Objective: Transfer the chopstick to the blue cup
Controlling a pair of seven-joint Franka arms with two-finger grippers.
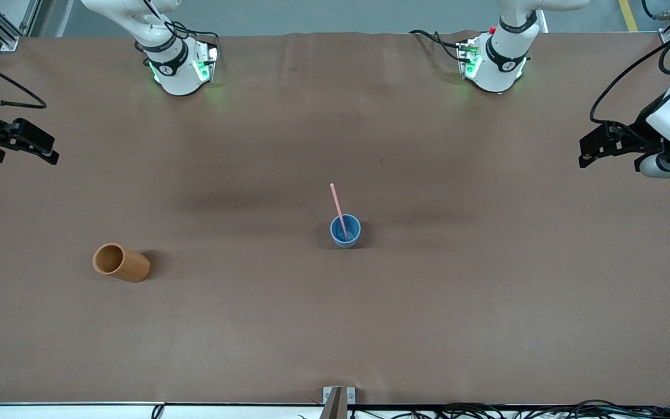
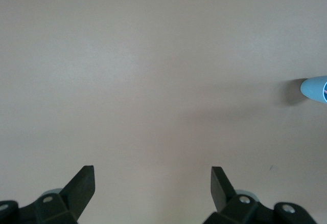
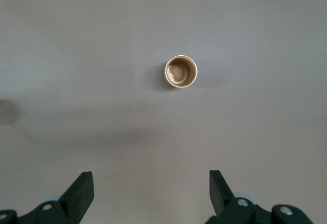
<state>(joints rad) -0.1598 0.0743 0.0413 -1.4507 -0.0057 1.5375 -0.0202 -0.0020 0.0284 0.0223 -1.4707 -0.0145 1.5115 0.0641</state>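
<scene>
Front view: the chopstick (image 1: 338,209), a thin straight pale-pink stick, stands in the blue cup (image 1: 345,231) near the middle of the frame on the brown counter (image 1: 335,320). Its lower end rests inside the cup's darker interior; its long axis leans up the frame, and its free tip points toward the robots' bases. The small, round cup stands upright. An orange-brown cup (image 1: 121,262) sits in the lower left of the frame, toward the right arm's end of the counter. The right gripper (image 1: 27,145) hangs at the frame's left edge and the left gripper (image 1: 608,145) at its right edge. Both are well apart from the chopstick, their fingers spread wide and holding nothing.

Left wrist view: the two dark fingers (image 2: 82,185) stand wide apart over bare counter, and only a sliver of the blue cup (image 2: 316,89) shows at the right edge.

Right wrist view: the fingers (image 3: 80,188) are likewise wide and empty, with the orange-brown cup (image 3: 181,71) seen from above in the frame's upper middle.
</scene>
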